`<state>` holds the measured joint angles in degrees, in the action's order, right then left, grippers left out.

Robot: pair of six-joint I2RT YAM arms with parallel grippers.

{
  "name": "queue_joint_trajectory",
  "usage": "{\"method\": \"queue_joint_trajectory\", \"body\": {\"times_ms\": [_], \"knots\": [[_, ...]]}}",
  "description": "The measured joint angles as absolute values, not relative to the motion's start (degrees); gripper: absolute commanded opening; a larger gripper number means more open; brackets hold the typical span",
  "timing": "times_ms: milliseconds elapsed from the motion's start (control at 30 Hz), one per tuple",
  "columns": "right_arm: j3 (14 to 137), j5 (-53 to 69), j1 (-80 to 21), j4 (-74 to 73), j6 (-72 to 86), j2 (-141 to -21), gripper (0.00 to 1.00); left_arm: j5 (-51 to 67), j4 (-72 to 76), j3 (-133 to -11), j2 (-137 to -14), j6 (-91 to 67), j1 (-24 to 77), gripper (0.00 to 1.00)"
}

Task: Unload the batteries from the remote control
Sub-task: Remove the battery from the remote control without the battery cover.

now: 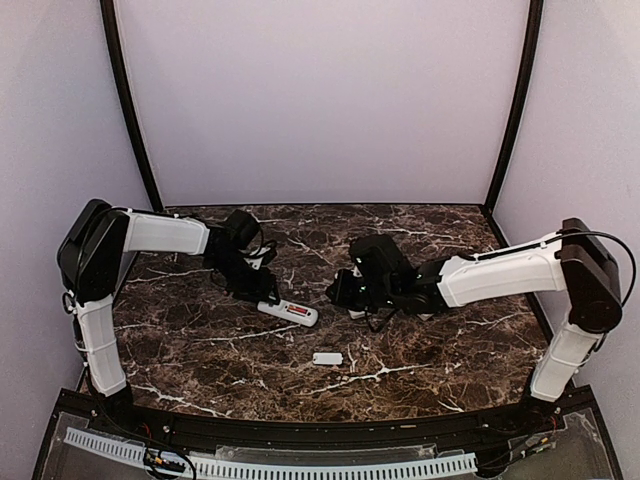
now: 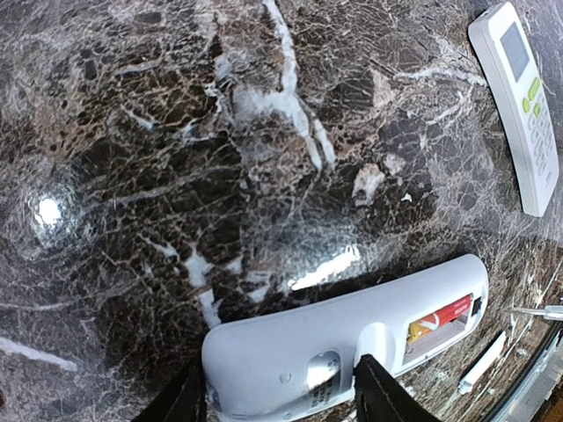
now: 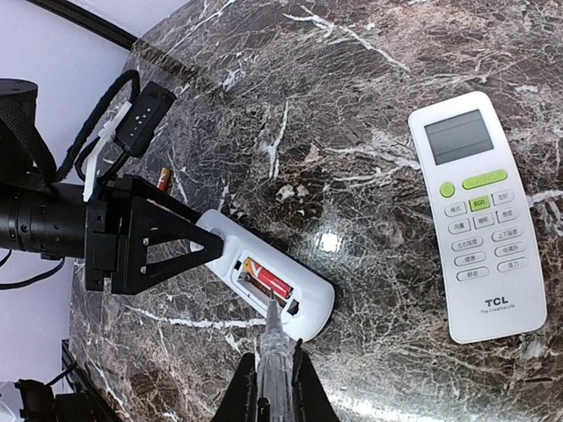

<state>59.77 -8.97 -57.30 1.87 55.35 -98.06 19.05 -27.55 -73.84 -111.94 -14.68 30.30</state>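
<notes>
A white remote control (image 1: 290, 312) (image 3: 290, 286) lies back side up on the marble, its battery compartment open. One red and orange battery (image 3: 268, 284) (image 2: 440, 318) sits in that compartment. My left gripper (image 2: 280, 369) (image 1: 265, 292) is closing on the remote's end (image 2: 290, 352), a black finger at each side. My right gripper (image 3: 274, 356) (image 1: 340, 292) is shut on a clear pointed tool (image 3: 274, 338), and the tool's tip is still short of the battery. A small orange cylinder (image 3: 164, 179), perhaps a loose battery, shows behind the left gripper.
A second white remote (image 3: 479, 215) (image 2: 521, 97) lies face up to the right, screen and green buttons showing. A small flat white cover (image 1: 327, 358) (image 2: 482, 362) rests on the table nearer the arm bases. Pale walls enclose the table on three sides.
</notes>
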Motion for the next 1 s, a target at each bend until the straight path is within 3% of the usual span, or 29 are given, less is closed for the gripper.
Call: {"method": "queue_joint_trajectory", "body": {"times_ms": [1000], "knots": [[60.12, -7.79, -57.43, 2.15, 57.89, -100.6, 0.0, 16.95, -28.64, -74.87, -112.36, -13.96, 30.79, 0.54]]}}
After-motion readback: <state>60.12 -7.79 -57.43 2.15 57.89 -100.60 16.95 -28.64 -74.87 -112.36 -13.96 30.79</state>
